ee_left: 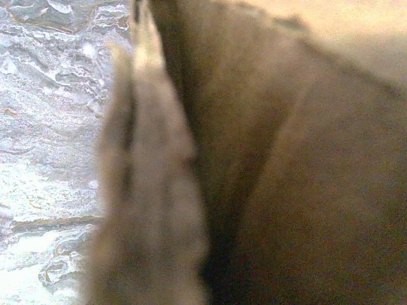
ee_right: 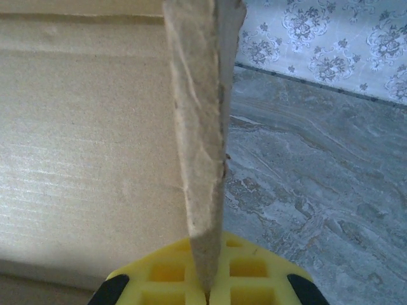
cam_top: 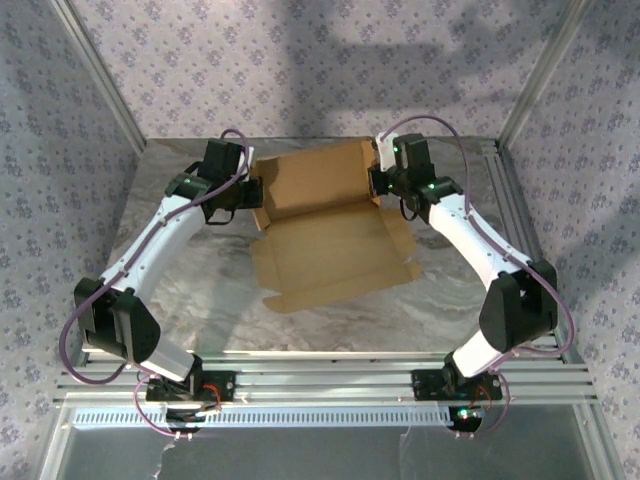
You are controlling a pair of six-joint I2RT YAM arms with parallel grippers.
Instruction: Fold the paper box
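A plain brown, creased cardboard paper box (cam_top: 330, 255) is lying part-folded toward the far middle of the grey marbled worktop (cam_top: 340, 327). Its rear panel is standing up and its front panel, with small flaps, is lying flat toward the arms. The left fingers (cam_top: 245, 190) are sitting at the box's left edge, closed narrow on the raised left side flap (ee_left: 152, 190). In the left wrist view that flap is running edge-on and blurred up the centre, with the box's inner wall showing to its right and worktop to its left. The right fingers (ee_right: 166, 274), with yellow gridded pads, are pinching the right side flap (ee_right: 200, 127) between them. This flap is standing upright on edge, the box's broad panel is lying to its left, and worktop is stretching to its right toward a floral-patterned wall (ee_right: 331, 44).
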